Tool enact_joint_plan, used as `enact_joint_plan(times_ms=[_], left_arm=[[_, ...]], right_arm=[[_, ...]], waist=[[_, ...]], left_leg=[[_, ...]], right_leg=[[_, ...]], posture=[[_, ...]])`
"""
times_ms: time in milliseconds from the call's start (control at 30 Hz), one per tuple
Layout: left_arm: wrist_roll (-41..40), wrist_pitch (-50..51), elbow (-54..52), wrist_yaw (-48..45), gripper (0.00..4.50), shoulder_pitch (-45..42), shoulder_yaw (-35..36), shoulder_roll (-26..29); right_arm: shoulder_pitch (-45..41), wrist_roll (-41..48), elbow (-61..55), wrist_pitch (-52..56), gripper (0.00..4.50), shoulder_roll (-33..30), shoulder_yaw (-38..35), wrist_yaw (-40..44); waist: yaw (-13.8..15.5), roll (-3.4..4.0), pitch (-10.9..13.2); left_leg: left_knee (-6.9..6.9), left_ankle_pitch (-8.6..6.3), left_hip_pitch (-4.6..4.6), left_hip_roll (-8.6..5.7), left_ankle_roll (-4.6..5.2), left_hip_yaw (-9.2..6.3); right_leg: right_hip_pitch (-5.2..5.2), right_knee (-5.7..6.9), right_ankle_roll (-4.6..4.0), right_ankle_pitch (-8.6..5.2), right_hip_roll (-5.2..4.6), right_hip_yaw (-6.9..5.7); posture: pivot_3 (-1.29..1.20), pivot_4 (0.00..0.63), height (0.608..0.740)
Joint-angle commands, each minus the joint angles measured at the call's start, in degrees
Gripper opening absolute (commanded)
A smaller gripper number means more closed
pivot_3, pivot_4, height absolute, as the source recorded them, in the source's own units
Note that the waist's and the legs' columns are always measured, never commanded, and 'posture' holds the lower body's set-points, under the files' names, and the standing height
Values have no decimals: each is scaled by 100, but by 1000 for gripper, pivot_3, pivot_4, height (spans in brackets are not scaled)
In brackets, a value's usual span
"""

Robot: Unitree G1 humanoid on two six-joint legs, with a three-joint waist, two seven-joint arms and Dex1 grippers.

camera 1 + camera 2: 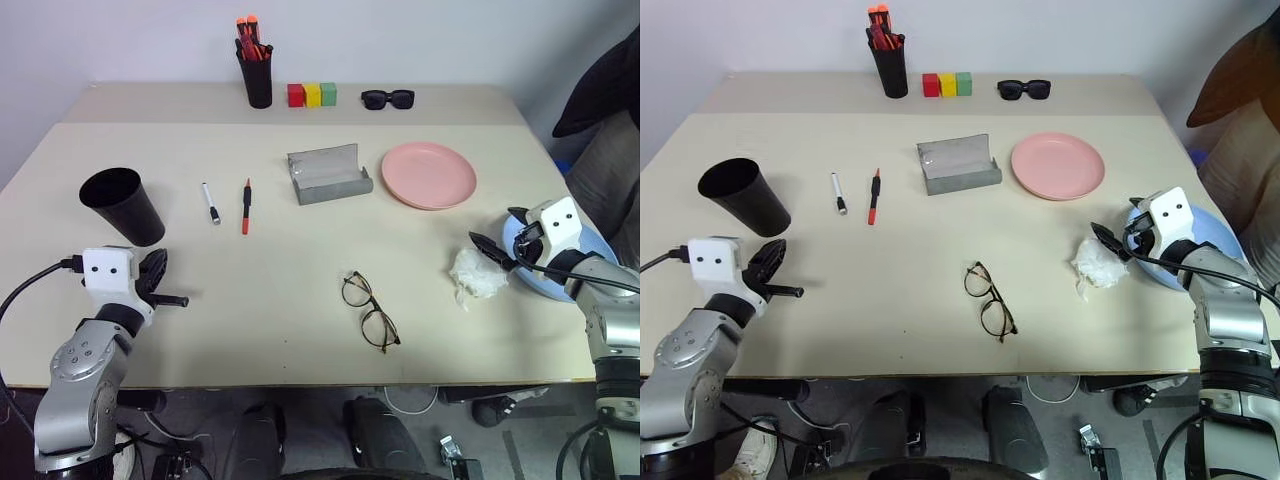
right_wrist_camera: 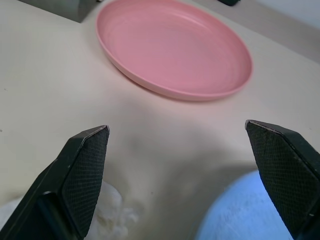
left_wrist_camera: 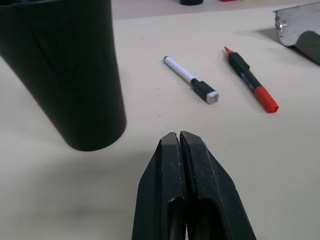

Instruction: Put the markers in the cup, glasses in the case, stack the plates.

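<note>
The black cup [image 1: 122, 205] stands at the table's left. To its right lie the white marker [image 1: 211, 202] and the red marker [image 1: 246, 205], side by side. The grey case [image 1: 328, 175] lies open mid-table, and the pink plate [image 1: 428, 175] sits to its right. The blue plate [image 1: 1228, 238] rests at the right edge. My right gripper [image 1: 497, 232] hovers open and empty over that plate's far-left rim, pointing toward the pink plate [image 2: 172, 47]. The glasses [image 1: 370, 311] lie folded near the front edge. My left gripper [image 3: 178, 137] is shut and empty, just in front of the cup.
A black pen pot [image 1: 256, 75] with orange-capped pens, coloured blocks [image 1: 312, 95] and black sunglasses [image 1: 387, 98] line the back of the table. A crumpled white tissue [image 1: 477, 275] lies just left of the blue plate. Dark fabric [image 1: 600, 80] hangs off the table's right.
</note>
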Motion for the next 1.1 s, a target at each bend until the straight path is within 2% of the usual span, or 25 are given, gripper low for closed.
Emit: enact_joint_plan(times_ms=[33,500,700,800,900,1067,1100], left_arm=[[-2,-3,-183,45,0,-39,171,98],[34,368,-259,288,0,-279,52,133],[119,648,-93,479,0,-656,-64,125],[168,1110,53,734,0,-1105,-245,36],[251,1684,335,994,896,-1771,-642,-129],[687,2472,1183,1619,3324,-2957,-1142,-421],[753,2559,1388,1721,3324,-3170,-1163,-478]], right_arm=[[-61,157,-278,28,4454,-86,-138,59],[-395,210,-512,189,4454,108,178,177],[-525,255,-913,355,4454,374,484,192],[-552,259,-1258,472,4454,604,692,96],[-610,186,-1707,657,4500,973,1045,-106],[-526,-86,-2380,926,4500,1439,1717,-393],[-476,-94,-2501,981,4500,1540,1800,-464]], waist=[[3,0,0],[-1,0,0],[8,0,0],[13,0,0],[30,0,0],[28,0,-1],[29,0,-1]], left_leg=[[0,0,0,0,0,0],[1,0,1,0,0,0],[2,0,1,0,0,-2],[2,0,0,-1,0,-2],[9,1,0,-1,-1,-10],[9,2,-3,-2,-2,-12],[9,2,-4,-2,-2,-14]], right_leg=[[0,0,0,0,0,0],[0,4,7,4,1,0],[0,9,9,5,3,0],[0,9,11,6,2,-1],[1,16,13,7,6,-5],[0,19,19,11,7,-6],[-1,19,20,11,8,-8]], posture=[[0,150,725],[0,150,725],[0,150,725],[0,150,725],[0,150,725],[0,150,725],[0,150,725]])
